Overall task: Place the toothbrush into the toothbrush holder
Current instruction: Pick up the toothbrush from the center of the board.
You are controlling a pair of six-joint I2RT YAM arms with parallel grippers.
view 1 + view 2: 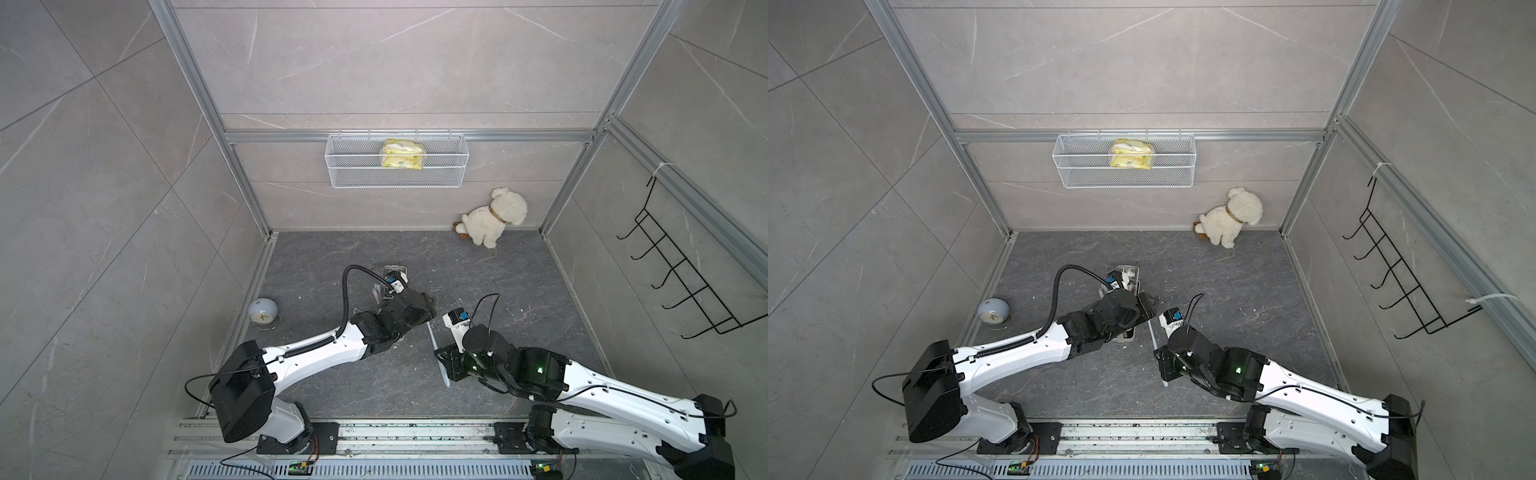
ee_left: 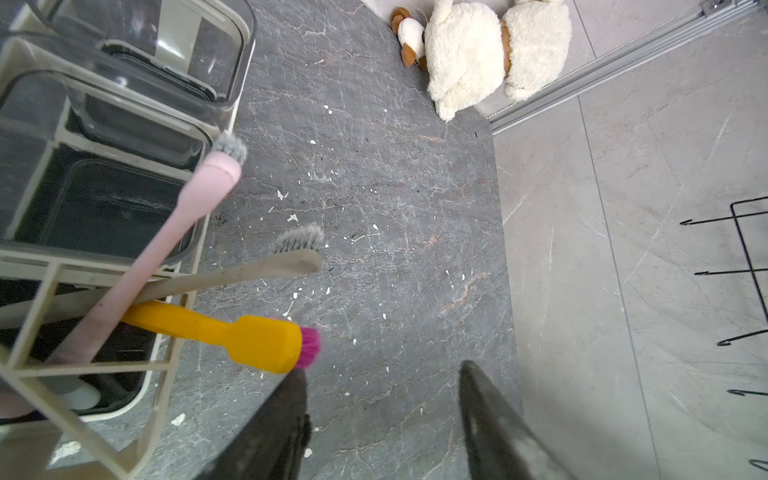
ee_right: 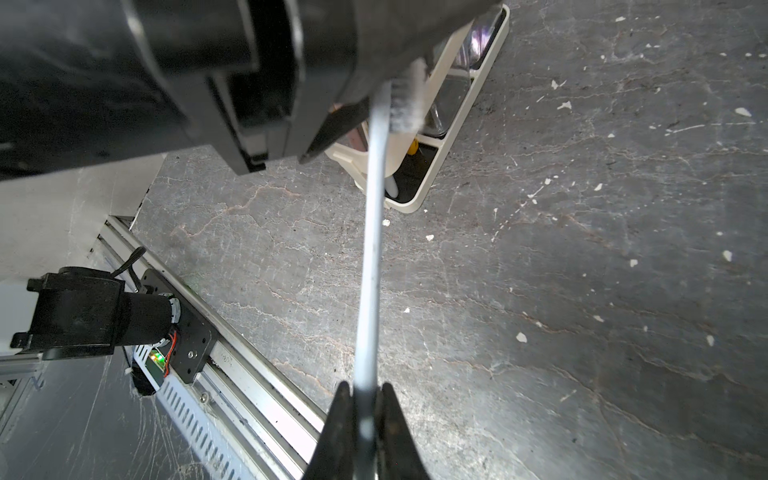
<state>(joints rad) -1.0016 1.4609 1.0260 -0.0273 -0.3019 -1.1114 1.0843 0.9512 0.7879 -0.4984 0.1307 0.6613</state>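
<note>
The slim pale plastic toothbrush (image 3: 372, 249) is clamped by its handle in the right gripper (image 3: 365, 395). Its bristles seem just beside the left gripper (image 2: 382, 370), whose jaws stand partly apart and empty, next to the cream compartmented toothbrush holder (image 3: 436, 170), left of centre on the dark stone bench (image 3: 582, 291).

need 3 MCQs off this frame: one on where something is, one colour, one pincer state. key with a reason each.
1. Where is the yellow packet? A on the floor; B in the wire basket; C on the hooks.
2. What colour are the bristles on the yellow toothbrush? A white; B black; C magenta.
3. What is the right pincer doing? A open, empty; B shut on the pale toothbrush; C shut on nothing.
Key: B, the packet sits inside the mesh on the back wall; C, the left wrist view shows a magenta tuft; B, the right wrist view shows both fingers pressed on the handle.
</note>
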